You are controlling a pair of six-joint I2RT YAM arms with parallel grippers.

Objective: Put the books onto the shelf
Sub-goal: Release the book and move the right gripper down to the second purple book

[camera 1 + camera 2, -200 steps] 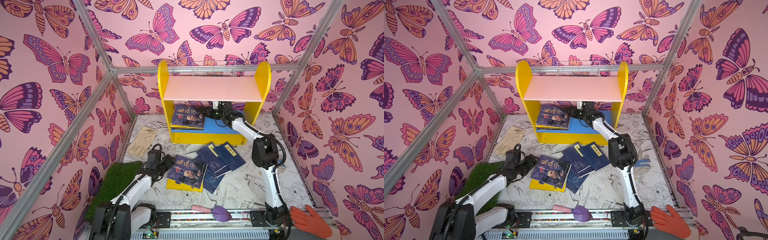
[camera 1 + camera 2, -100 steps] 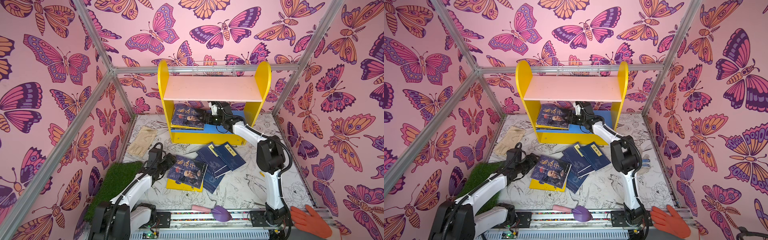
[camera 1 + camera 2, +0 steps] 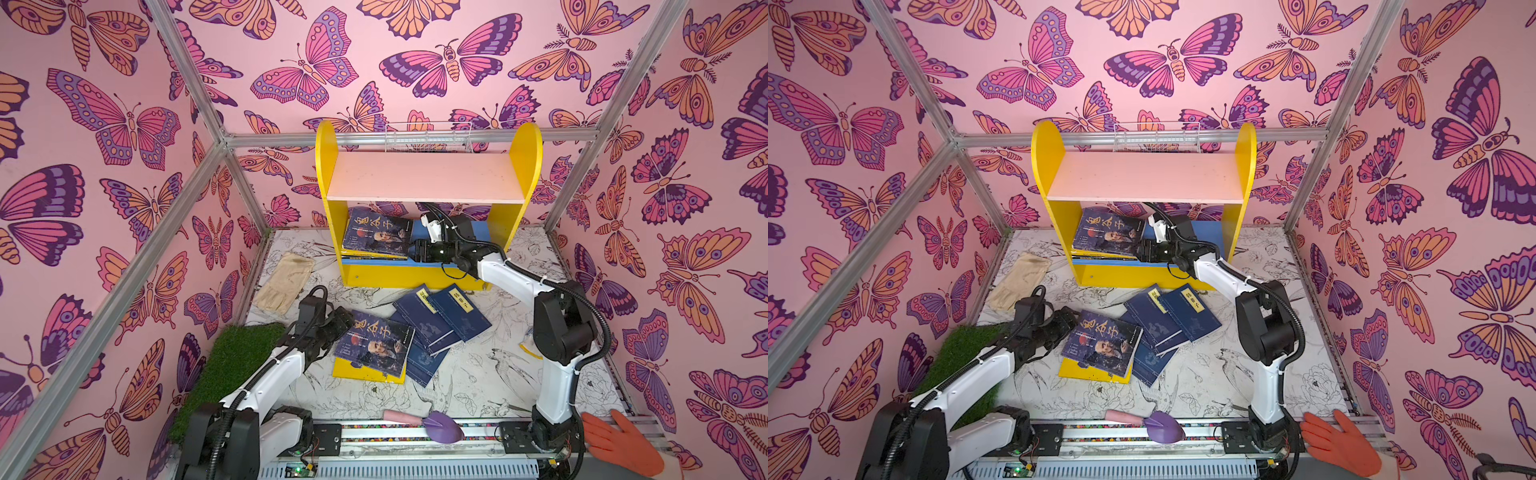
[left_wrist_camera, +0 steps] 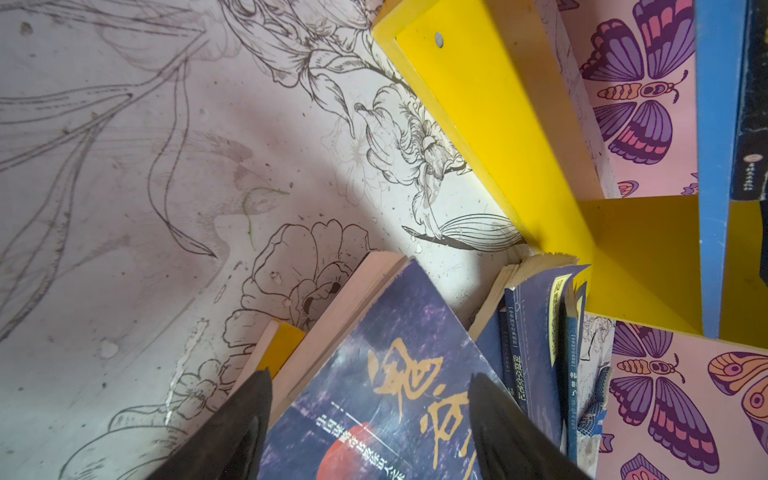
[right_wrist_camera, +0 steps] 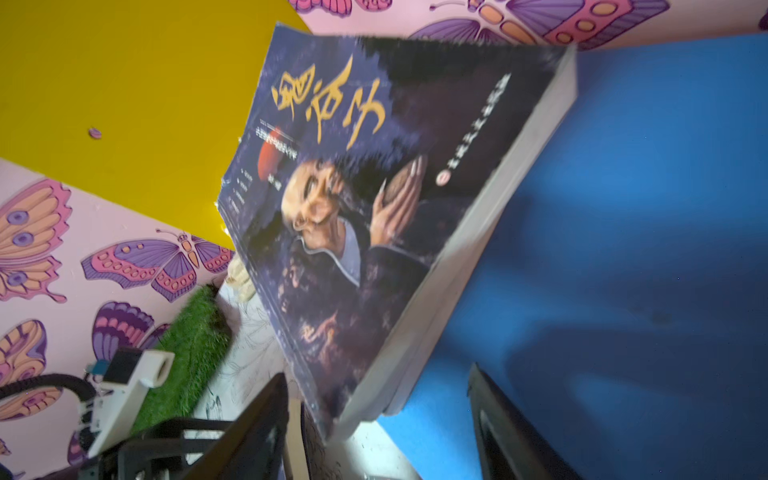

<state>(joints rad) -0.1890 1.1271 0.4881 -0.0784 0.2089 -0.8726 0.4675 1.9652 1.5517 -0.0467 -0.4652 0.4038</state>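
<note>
The shelf (image 3: pixel 424 178) (image 3: pixel 1142 176) stands at the back. A stack of books topped by a dark portrait cover (image 3: pixel 376 237) (image 5: pixel 374 187) lies on the left of its blue lower board (image 5: pixel 623 208). My right gripper (image 3: pixel 413 251) (image 5: pixel 378 399) is open at the stack's right edge, with the near corner of the stack between its fingers, unpinched. On the floor, another portrait book (image 3: pixel 374 343) (image 4: pixel 395 374) lies on a yellow one (image 3: pixel 361 372), beside navy books (image 3: pixel 440 318) (image 4: pixel 536 332). My left gripper (image 3: pixel 343 326) (image 4: pixel 370 407) is open over that book's left edge.
A beige glove (image 3: pixel 286 282) and a grass mat (image 3: pixel 232 365) lie at the left. A purple trowel (image 3: pixel 440 426) and an orange glove (image 3: pixel 619 444) sit at the front rail. A white wire basket (image 3: pixel 428 135) hangs behind the shelf top.
My right gripper has opened, letting go of the portrait book on the lower board, and drawn back toward the shelf's front. The left arm has not moved.
</note>
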